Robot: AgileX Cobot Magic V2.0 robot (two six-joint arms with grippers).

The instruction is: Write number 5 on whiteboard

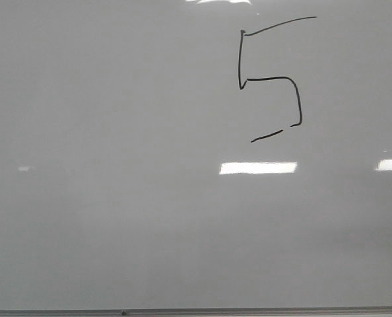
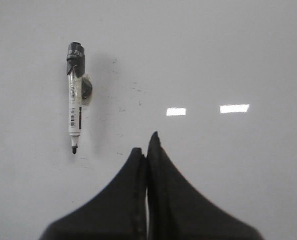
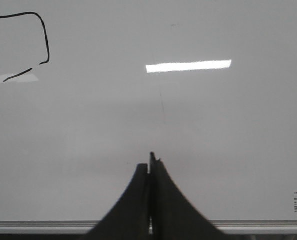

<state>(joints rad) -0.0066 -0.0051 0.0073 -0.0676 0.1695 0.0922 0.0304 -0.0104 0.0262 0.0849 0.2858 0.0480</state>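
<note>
Now the number 5 (image 1: 272,79) sits high on the whiteboard (image 1: 117,218), right of its middle (bottom dash detached). My left gripper (image 2: 147,150) and right gripper (image 3: 151,167) are both closed, empty. A marker (image 2: 75,105) lies uncapped on the whiteboard beside my left gripper.

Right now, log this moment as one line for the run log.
number 5: drawn | whiteboard: marked | marker: lying uncapped, free | left gripper: shut, empty | right gripper: shut, empty
</note>
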